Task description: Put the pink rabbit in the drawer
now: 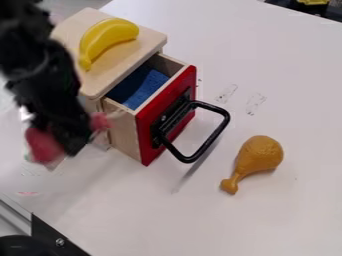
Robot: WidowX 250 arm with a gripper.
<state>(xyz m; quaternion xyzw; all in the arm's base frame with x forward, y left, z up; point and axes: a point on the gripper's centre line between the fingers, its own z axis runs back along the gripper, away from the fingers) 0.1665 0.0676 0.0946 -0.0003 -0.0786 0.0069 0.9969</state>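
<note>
The pink rabbit (pixel 44 145) is blurred and partly covered by the dark tool (pixel 72 142), so that it reads as two pink patches, the bigger one on the side away from the drawer (pixel 167 120) and a small one toward its wooden side; ears, face and which way up it is cannot be made out; the far left part of the wooden cabinet (pixel 152 39) is hidden behind the arm (pixel 33 65); the blue thing (pixel 143 90) inside the drawer is partly hidden by its walls; a black and yellow thing (pixel 312 2), well beyond the drawer, is cut off by the top edge; the arm comes in from the upper left, left of the drawer, blurred, and hangs steeply with the tool pointing down; the tool is closed round the rabbit, left of the pulled-out drawer and outside it; a yellow banana (pixel 107 37) lies above the drawer on the cabinet top; a brown drumstick (pixel 259 156) lies on the bench (pixel 267 215), right of the drawer's black handle (pixel 217 131)
</note>
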